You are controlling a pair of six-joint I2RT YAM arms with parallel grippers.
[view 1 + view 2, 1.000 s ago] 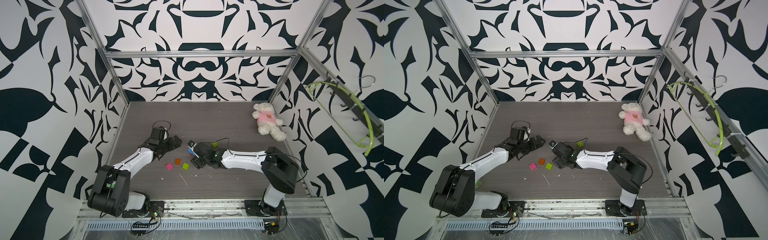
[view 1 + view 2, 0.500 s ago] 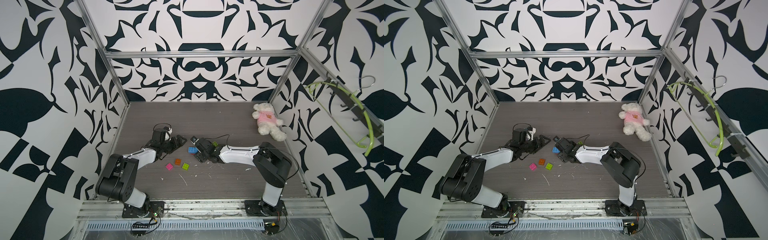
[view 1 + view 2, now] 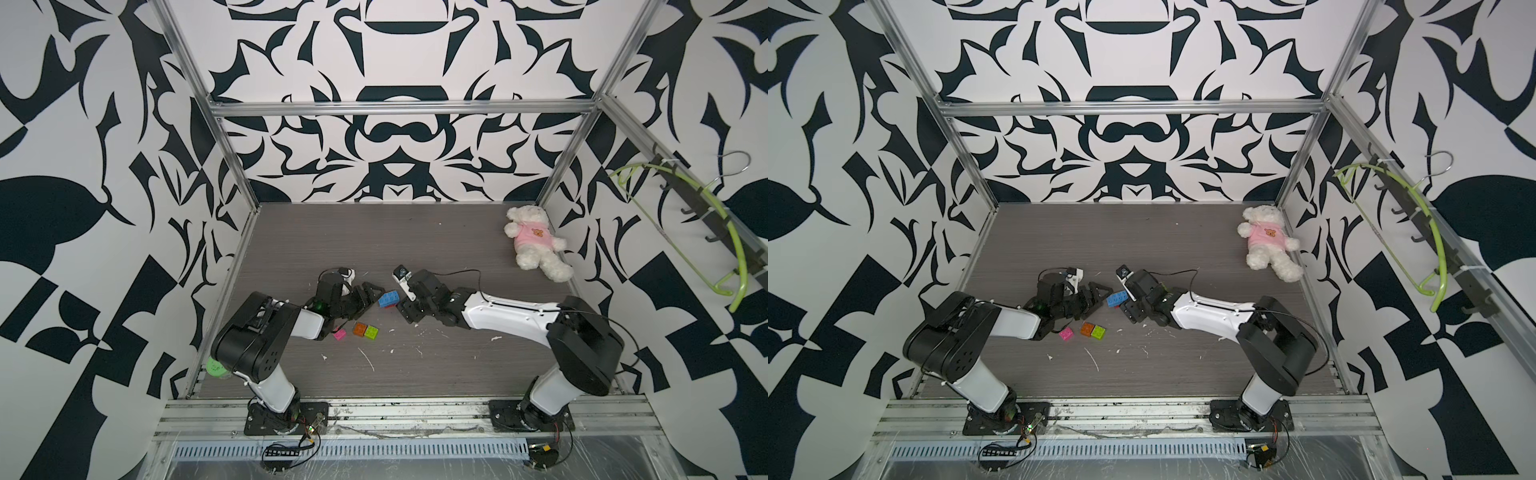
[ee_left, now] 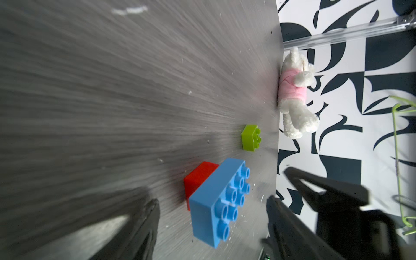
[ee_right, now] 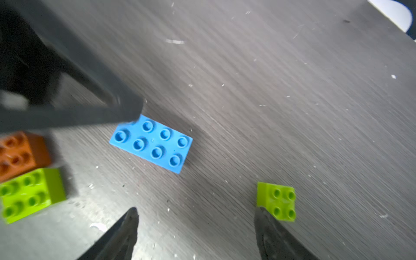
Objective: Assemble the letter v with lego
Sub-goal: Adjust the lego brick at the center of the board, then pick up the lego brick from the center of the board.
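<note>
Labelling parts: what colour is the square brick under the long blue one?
Red: the red brick sits under the blue brick, clearest in the left wrist view.

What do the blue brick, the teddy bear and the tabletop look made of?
The blue brick looks like hard moulded plastic: smooth, slightly glossy, crisp studs. The teddy bear is soft plush, fuzzy white pile with a pink cloth shirt. The tabletop is probably wood-grain laminate: matt grey, fine streaks.

blue brick [image 5: 152,144] beyond open jaws
</note>
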